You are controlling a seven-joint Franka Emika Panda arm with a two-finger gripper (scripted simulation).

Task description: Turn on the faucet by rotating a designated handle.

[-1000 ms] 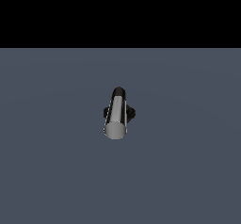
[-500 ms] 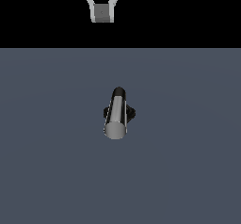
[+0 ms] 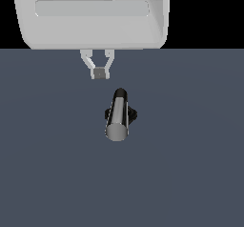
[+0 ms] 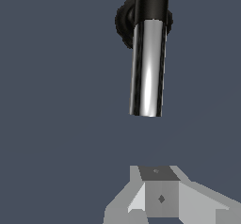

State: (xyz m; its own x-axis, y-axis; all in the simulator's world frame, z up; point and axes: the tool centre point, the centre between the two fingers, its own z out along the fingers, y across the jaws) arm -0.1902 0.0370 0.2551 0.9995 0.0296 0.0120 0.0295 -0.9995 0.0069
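Since half a second ago the gripper has come well down into the exterior view, the white hand body now filling the top of frame; the faucet has not shifted. Going left to right in that view: gripper sits a little to the left of the fixture and behind it, clear of it, no contact; then the handle, a shiny grey bar pointing toward the camera with its flat round end nearest; then a lobe of the black base showing just at the bar's right. All of it rests mid-desk. Jaws: fingertips look drawn close together around a small grey pad, holding nothing, but whether they are fully pressed shut I cannot tell from either view. Wrist view confirms the gap between fingers and bar, and shows the bar joined to a black elbow over the base. Handling judgement: rigid, metal-looking, smooth and likely slippery, so a pinch on the round side could slide. It pivots at the base, so it need not be lifted, only swung. Best contact is probably near the free end for leverage, pushing sideways against the bar's flank, or a grasp across its width once the jaws spread.
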